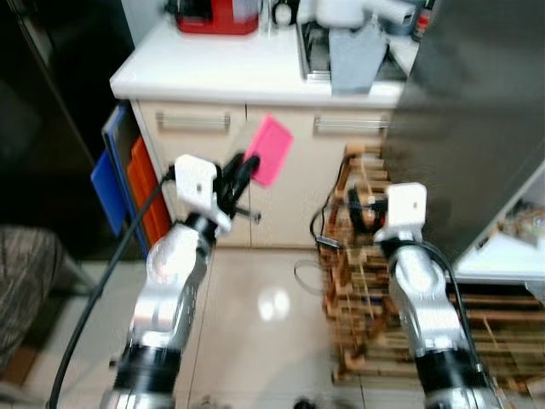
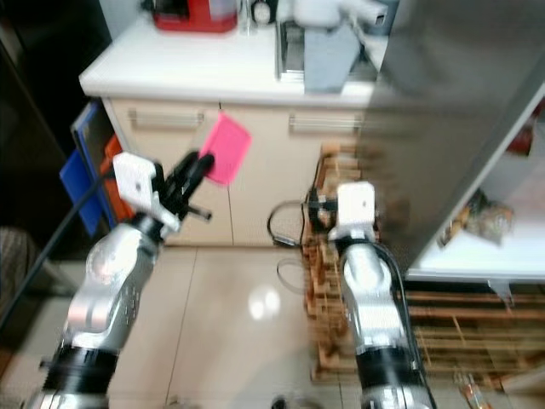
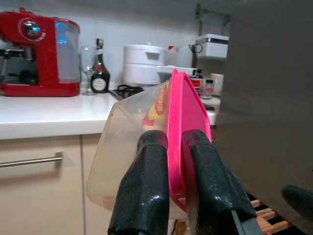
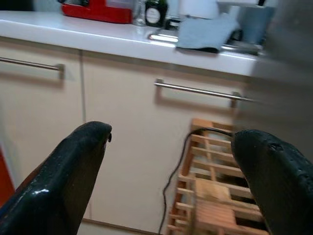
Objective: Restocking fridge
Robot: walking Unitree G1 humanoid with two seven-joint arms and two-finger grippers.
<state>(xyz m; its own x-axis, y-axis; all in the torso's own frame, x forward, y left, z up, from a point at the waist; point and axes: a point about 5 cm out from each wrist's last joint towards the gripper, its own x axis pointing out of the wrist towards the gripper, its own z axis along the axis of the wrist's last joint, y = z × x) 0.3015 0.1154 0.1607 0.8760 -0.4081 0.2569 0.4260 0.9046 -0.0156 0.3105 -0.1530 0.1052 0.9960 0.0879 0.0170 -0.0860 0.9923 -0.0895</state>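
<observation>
Left gripper (image 1: 247, 166) is clamped on the pink lid edge of a clear plastic food container (image 3: 146, 147), held raised in front of the cream cabinet fronts (image 1: 281, 183); the left wrist view shows both fingers (image 3: 146, 186) pinching the lid rim, with some red and yellow contents faintly visible through the wall. Right gripper (image 4: 171, 171) carries nothing, its fingers spread wide apart and pointed toward the cabinet and the wooden rack (image 1: 375, 281) below it.

Largest items first: the grey fridge door (image 1: 468, 128) stands open at the robot's right, and beyond it white fridge shelves (image 2: 477, 256) are exposed, one carrying a packaged item (image 2: 481, 217) whose kind cannot be made out. The white worktop (image 1: 221, 68) carries a red coffee machine (image 3: 39, 54), a dark bottle (image 3: 99, 68) and a white steamer pot (image 3: 144, 66). Blue and orange boards (image 1: 128, 183) lean beside the cabinet.

Assessment: the door is already open and the container is secured in the grip, but it sits well apart from the shelves. Carrying it across to the right, placing it on a shelf, releasing it and closing the door all appear outstanding. Task judged at an early-to-middle stage.
</observation>
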